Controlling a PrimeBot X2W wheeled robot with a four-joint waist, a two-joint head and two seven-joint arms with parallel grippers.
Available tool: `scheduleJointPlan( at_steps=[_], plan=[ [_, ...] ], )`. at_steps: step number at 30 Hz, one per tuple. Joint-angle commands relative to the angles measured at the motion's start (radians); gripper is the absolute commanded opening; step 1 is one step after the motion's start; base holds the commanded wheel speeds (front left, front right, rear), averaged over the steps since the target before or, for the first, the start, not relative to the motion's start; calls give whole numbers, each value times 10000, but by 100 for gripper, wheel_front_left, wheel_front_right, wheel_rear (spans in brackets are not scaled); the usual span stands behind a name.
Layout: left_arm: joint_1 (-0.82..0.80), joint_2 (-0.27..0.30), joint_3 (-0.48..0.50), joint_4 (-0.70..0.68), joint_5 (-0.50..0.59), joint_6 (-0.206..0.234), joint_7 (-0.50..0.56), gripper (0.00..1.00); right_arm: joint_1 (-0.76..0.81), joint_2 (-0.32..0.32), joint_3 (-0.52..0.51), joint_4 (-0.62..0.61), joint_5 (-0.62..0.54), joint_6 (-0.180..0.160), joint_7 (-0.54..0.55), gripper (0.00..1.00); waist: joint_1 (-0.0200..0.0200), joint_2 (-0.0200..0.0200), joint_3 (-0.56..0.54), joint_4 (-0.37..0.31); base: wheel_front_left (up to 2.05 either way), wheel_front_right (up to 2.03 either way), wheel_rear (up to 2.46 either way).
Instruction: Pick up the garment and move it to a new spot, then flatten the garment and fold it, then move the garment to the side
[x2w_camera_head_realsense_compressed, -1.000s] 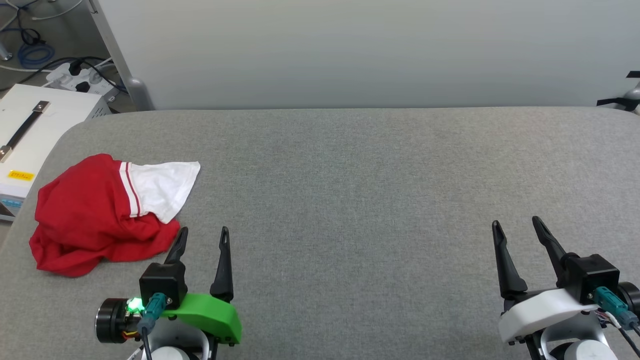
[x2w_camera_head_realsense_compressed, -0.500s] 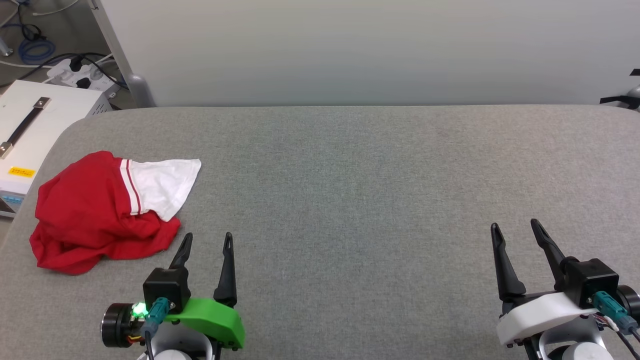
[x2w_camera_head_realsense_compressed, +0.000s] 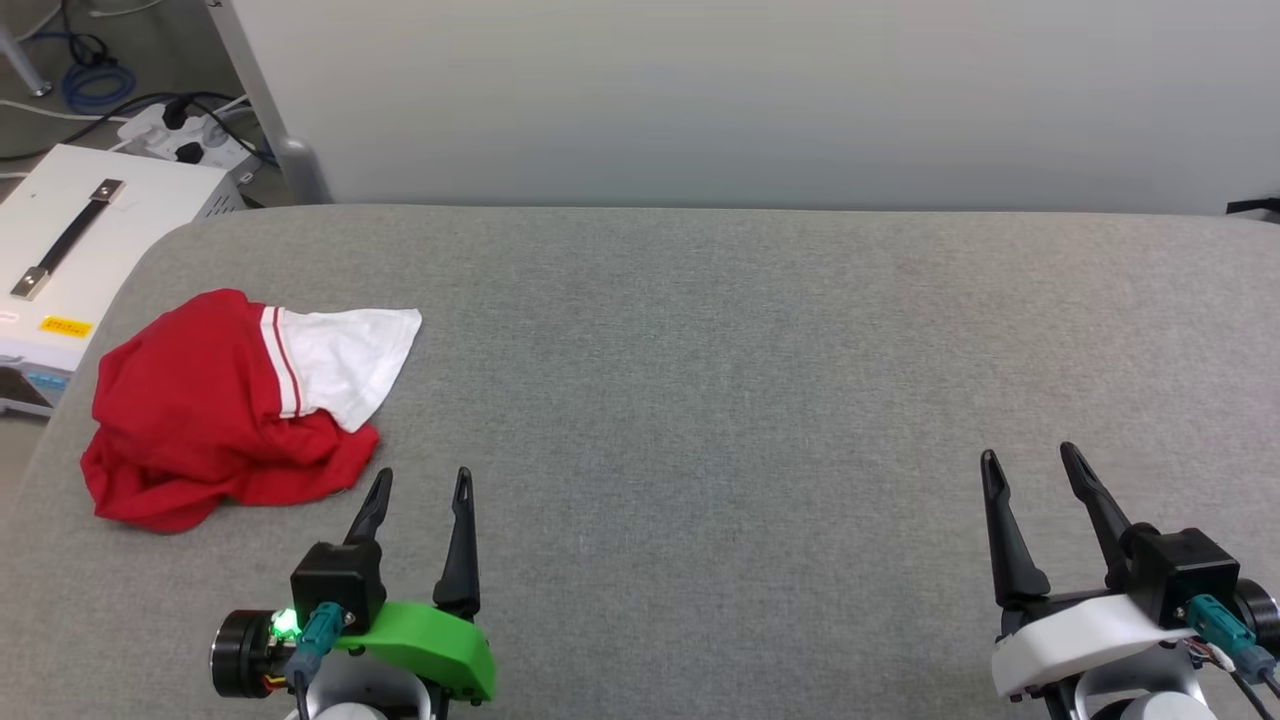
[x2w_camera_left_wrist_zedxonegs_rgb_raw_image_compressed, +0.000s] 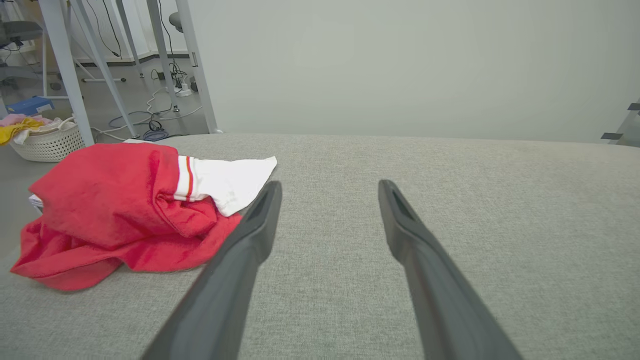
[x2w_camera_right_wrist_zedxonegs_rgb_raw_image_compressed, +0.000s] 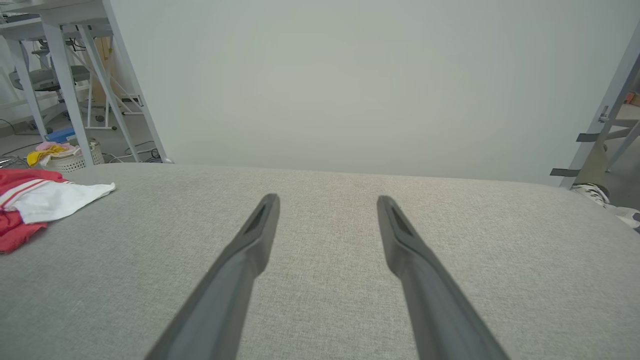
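Far left: crumpled red-and-white jersey garment (x2w_camera_head_realsense_compressed: 190, 420) heaped on grey fabric-covered counter (x2w_camera_head_realsense_compressed: 700, 350). Lower left: left pincer (x2w_camera_head_realsense_compressed: 424, 475), green mount, fingers apart, empty, just beside garment's near edge. Lower right: right pincer (x2w_camera_head_realsense_compressed: 1029, 455), white mount, fingers apart, empty.

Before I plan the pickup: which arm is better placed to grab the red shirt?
Left. The left tool is open right beside the crumpled shirt near the table's left end. The right tool sits far off at the other end.
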Motion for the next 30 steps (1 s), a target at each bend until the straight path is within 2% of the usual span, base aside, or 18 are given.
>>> scheduleJointPlan(
  at_steps=[1, 15, 29, 30],
  plan=[
    [92, -30, -7, 41, -76, -25, -127, 100, 153, -4, 44, -1, 90, -6, -101, 100, 0, -1, 8, 123, 0, 0, 0],
    [119, -34, -12, 218, -75, -58, -416, 100, 265, -4, 666, 84, 275, -6, -386, 100, 0, -1, 12, 1377, 0, 0, 0],
    [181, -39, -67, 443, -56, -213, -710, 100, 338, -4, 1131, 203, 504, -7, -676, 100, 0, -1, -16, 2958, 0, 0, 0],
    [190, -40, -106, 480, -60, -247, -759, 100, 349, -4, 1200, 216, 547, -7, -724, 100, 0, -1, -12, 3236, 0, 0, 0]
  ],
)
